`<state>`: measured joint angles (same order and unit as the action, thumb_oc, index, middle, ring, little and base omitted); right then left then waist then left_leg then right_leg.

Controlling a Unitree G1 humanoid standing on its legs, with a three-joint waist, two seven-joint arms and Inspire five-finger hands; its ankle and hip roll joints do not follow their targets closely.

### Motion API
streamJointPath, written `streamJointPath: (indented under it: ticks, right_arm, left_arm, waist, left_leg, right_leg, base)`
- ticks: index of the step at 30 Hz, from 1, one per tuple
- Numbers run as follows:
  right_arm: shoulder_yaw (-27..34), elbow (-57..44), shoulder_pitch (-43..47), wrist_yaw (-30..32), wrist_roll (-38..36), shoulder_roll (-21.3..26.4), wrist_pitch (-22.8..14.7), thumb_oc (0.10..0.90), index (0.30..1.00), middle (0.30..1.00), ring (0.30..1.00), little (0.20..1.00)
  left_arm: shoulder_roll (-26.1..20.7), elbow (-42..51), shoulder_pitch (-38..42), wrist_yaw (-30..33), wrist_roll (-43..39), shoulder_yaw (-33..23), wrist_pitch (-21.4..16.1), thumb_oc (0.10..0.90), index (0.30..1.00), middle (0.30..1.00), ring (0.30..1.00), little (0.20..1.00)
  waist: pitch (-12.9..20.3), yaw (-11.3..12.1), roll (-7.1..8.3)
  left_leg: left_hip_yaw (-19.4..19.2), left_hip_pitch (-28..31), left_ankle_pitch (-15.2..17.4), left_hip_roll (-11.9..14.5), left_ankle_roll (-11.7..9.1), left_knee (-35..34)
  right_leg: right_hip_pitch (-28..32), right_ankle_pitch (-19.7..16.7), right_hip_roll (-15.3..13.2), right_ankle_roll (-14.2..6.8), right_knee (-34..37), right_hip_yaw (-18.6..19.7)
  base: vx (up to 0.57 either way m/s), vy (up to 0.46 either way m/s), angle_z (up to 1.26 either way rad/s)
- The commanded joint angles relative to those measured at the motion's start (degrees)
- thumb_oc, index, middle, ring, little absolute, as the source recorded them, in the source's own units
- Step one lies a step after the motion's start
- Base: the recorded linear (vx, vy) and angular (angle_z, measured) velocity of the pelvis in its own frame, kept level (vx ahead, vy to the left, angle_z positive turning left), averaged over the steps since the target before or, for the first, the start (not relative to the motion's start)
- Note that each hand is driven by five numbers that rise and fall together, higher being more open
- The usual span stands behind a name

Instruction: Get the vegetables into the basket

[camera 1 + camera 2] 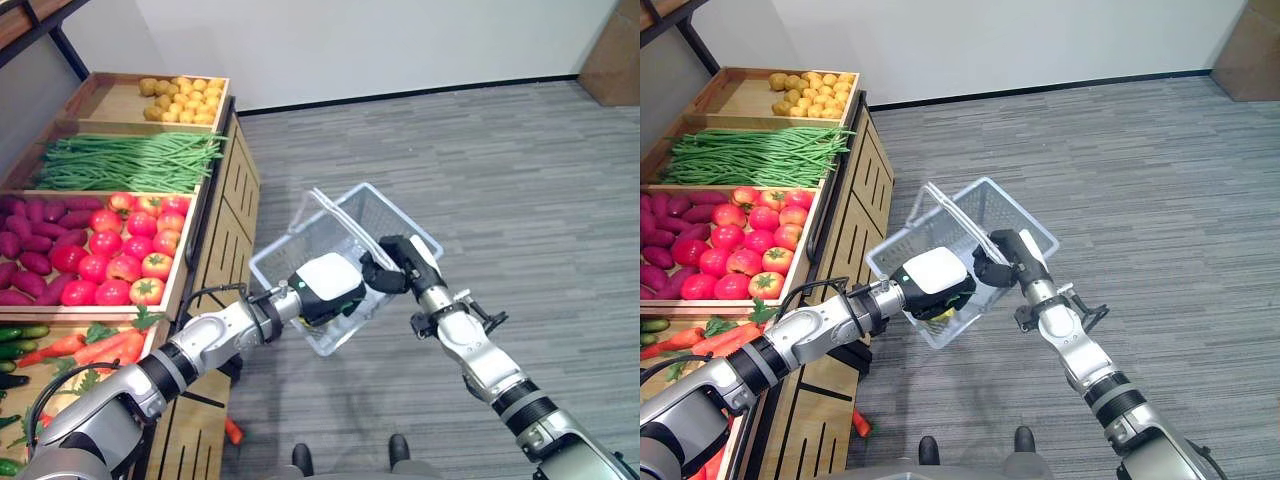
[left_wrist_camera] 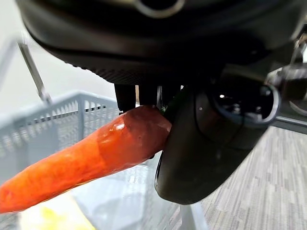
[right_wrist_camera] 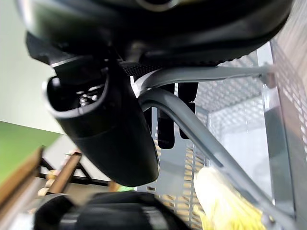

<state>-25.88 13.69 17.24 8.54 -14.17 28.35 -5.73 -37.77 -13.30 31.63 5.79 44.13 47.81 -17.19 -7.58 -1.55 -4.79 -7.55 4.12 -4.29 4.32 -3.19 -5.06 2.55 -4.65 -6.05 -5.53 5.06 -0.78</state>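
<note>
Floor: grey carpet, produce stand [image 1: 120, 230] alongside.
Basket [image 1: 300, 262]: handle gripped by right hand [image 1: 392, 268].
Carrot [image 2: 86, 160]: stiff, smooth, pinched at its thick end by left hand [image 1: 325, 285].

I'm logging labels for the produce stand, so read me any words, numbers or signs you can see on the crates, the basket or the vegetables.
None: no readable text on the wooden crates, the basket, or the carrot held in the left hand. The right hand holds the basket's handle.
</note>
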Motion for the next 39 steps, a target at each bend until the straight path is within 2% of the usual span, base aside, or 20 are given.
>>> streamJointPath:
  ticks: [1, 8, 16, 23, 33, 34, 35, 36, 39]
  right_arm:
    - [1.8, -10.4, 6.7, -1.6, -5.8, -2.9, -11.1, 0.400, 0.300, 0.300, 0.300, 0.300]
    - [0.7, -16.4, 4.3, -4.6, -10.3, -1.5, -11.3, 0.400, 0.300, 0.300, 0.300, 0.300]
    - [1.3, -21.4, -1.5, -8.3, -12.4, 2.3, -11.0, 0.400, 0.300, 0.300, 0.300, 0.300]
    - [2.4, -25.5, -5.7, -11.5, -15.7, 5.5, -11.3, 0.400, 0.300, 0.300, 0.300, 0.300]
    - [2.8, -29.5, -7.6, -13.4, -20.0, 7.0, -11.6, 0.400, 0.300, 0.300, 0.300, 0.300]
    - [2.6, -29.9, -7.5, -13.4, -19.9, 7.0, -11.6, 0.400, 0.300, 0.300, 0.300, 0.300]
    - [2.6, -30.4, -7.4, -13.4, -20.0, 7.2, -11.6, 0.400, 0.300, 0.300, 0.300, 0.300]
    - [2.5, -30.6, -7.2, -13.3, -19.8, 7.2, -11.7, 0.400, 0.300, 0.300, 0.300, 0.300]
    - [2.6, -30.7, -7.0, -12.9, -19.1, 7.2, -11.8, 0.400, 0.300, 0.300, 0.300, 0.300]
  left_arm:
    - [1.1, -4.9, 5.0, 5.2, 2.2, -0.4, 0.6, 0.400, 0.300, 0.300, 0.300, 0.300]
    - [2.1, -10.5, 4.3, 6.7, 5.7, -1.9, 2.8, 0.400, 0.300, 0.300, 0.300, 0.300]
    - [0.0, -14.5, 3.6, 7.5, 7.7, -3.9, 4.1, 0.400, 0.300, 0.300, 0.300, 0.300]
    - [-1.9, -19.5, 3.6, 8.0, 11.3, -3.2, 4.6, 0.400, 0.300, 0.300, 0.300, 0.300]
    - [-0.8, -23.8, 3.6, 8.9, 12.7, -2.9, 5.6, 0.400, 0.300, 0.300, 0.300, 0.300]
    - [-0.4, -24.4, 3.6, 9.0, 13.2, -2.7, 5.8, 0.425, 0.336, 0.336, 0.336, 0.336]
    - [0.3, -25.0, 3.5, 9.1, 14.5, -2.2, 6.1, 0.735, 0.769, 0.769, 0.769, 0.769]
    - [0.8, -25.6, 3.6, 9.3, 15.0, -1.8, 6.2, 0.900, 1.000, 1.000, 1.000, 1.000]
    - [1.6, -25.9, 3.4, 9.5, 15.3, -1.7, 6.3, 0.900, 1.000, 1.000, 1.000, 1.000]
  waist:
    - [7.0, 0.1, 3.26]
    - [6.9, -0.4, 3.40]
    - [6.7, -1.3, 3.35]
    - [6.3, -2.2, 3.20]
    - [5.7, -2.9, 3.27]
    - [5.7, -3.0, 3.27]
    - [5.6, -3.1, 3.36]
    - [5.6, -3.1, 3.34]
    - [5.6, -3.1, 3.33]
  left_leg:
    - [1.8, -0.9, 2.2, 1.3, -1.6, 0.1]
    - [1.3, -1.0, 2.0, 1.4, -1.9, 0.1]
    - [0.8, -0.9, 2.4, 1.6, -2.2, 0.1]
    - [0.5, -0.9, 2.4, 1.7, -2.4, 0.1]
    - [0.0, -1.4, 2.1, 1.9, -2.5, 0.1]
    - [0.0, -1.5, 2.1, 1.9, -2.5, 0.1]
    - [-0.1, -1.5, 2.1, 2.0, -2.5, 0.1]
    - [-0.1, -1.5, 2.1, 2.0, -2.5, 0.1]
    - [-0.2, -1.4, 2.1, 2.0, -2.4, 0.1]
  right_leg:
    - [0.0, 1.4, -3.1, -4.9, -0.1, -1.1]
    - [-0.2, 1.4, -3.1, -4.9, -0.1, -1.1]
    - [-0.2, 1.7, -3.2, -5.0, -0.1, -1.2]
    - [-0.4, 1.6, -3.3, -5.0, -0.1, -0.9]
    - [-1.2, 1.3, -3.2, -5.1, -0.1, -0.5]
    - [-1.2, 1.4, -3.2, -5.0, -0.1, -0.4]
    - [-1.3, 1.4, -3.2, -5.0, -0.1, -0.3]
    - [-1.3, 1.4, -3.2, -5.0, -0.1, -0.3]
    - [-1.3, 1.3, -3.1, -5.0, -0.1, -0.1]
  base:
    - [-0.01, 0.007, -0.04]
    - [-0.01, 0.003, -0.03]
    - [0.00, 0.000, 0.00]
    - [0.00, 0.001, -0.02]
    - [-0.01, 0.000, -0.02]
    - [0.00, 0.000, 0.00]
    - [0.00, 0.000, 0.00]
    - [0.00, 0.000, 0.00]
    - [0.00, 0.000, 0.00]
